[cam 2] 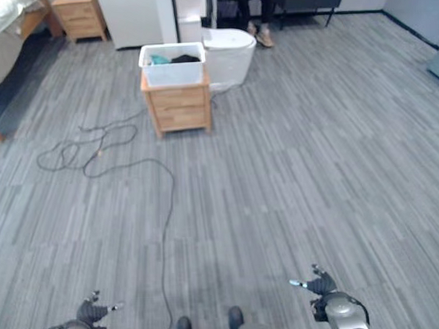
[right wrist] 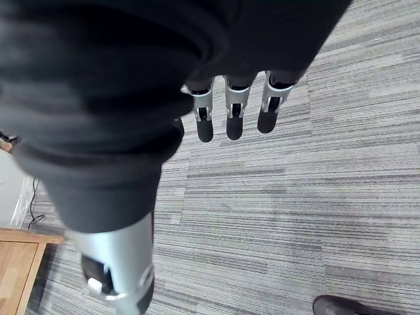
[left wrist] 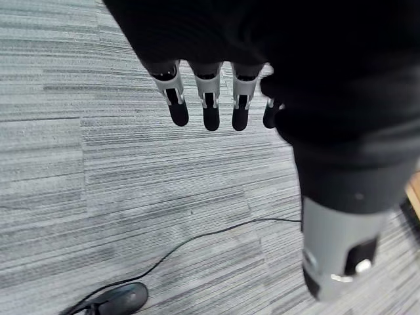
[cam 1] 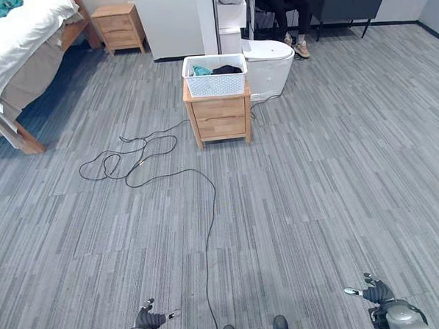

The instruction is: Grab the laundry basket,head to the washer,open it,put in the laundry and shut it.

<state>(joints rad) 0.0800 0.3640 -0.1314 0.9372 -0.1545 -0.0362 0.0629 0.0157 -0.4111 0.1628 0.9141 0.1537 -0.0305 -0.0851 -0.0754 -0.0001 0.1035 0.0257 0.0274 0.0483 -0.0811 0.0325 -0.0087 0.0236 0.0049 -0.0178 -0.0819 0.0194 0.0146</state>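
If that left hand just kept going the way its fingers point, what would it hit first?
Most likely the grey striped carpet floor. In its wrist view the left hand hangs with straight, empty fingers aimed down at bare carpet; nothing seems to lie between, though depth is hard to judge.

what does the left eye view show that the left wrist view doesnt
Left eye view alone: the white plastic laundry basket holding teal and dark clothes, on a light wooden nightstand; the white toilet behind it; a white-sheeted bed; a seated person's legs.

Left wrist view alone: the left hand close up, fingers straight, holding nothing.

Both: the grey striped carpet.
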